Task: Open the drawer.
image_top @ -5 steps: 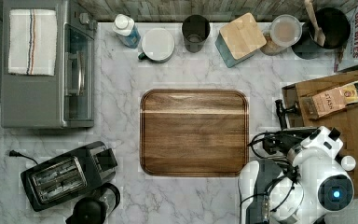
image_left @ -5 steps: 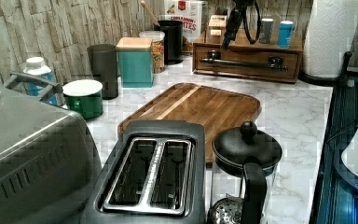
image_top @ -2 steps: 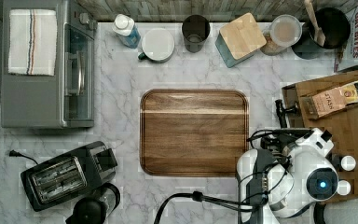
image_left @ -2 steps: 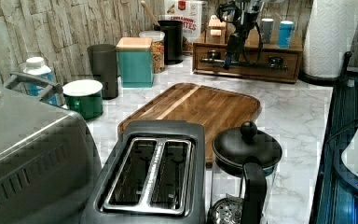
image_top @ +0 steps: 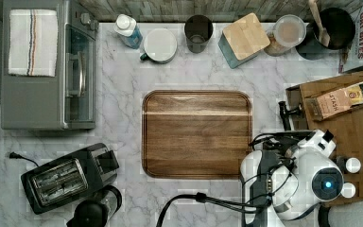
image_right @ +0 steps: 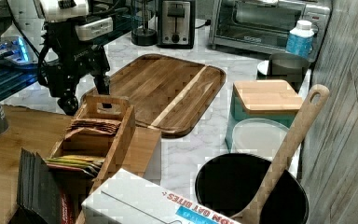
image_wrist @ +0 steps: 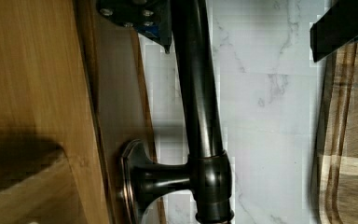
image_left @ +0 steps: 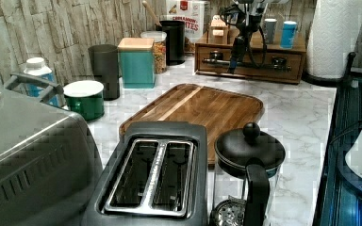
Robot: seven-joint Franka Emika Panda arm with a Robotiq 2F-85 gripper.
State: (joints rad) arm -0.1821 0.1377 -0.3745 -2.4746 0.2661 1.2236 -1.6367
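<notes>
The drawer (image_left: 248, 68) is the wide brown front of a wooden unit at the far end of the counter in the left view, and it sits flush with its frame. A long black bar handle (image_left: 264, 65) runs across it. My gripper (image_left: 236, 57) hangs right at the handle's left part. In the wrist view the handle (image_wrist: 195, 93) and one black post (image_wrist: 161, 180) lie close below me, next to the drawer front (image_wrist: 114, 100). My gripper (image_wrist: 242, 25) is open, with one finger on each side of the bar. In the right view my gripper (image_right: 86, 95) stands spread behind a tea box.
A wooden cutting board (image_top: 196, 133) lies mid-counter, close to the handle. On the unit stand a tea box (image_right: 101, 128) and small cups (image_left: 288, 33). Jars, a teal canister (image_top: 243, 39) and a cereal box line the back wall. Toaster oven (image_top: 47, 66), toaster (image_top: 66, 177) and coffee press (image_top: 92, 213) sit far off.
The arm has come down from above the wooden unit to handle height and shifted along the drawer front. The drawer has not moved.
</notes>
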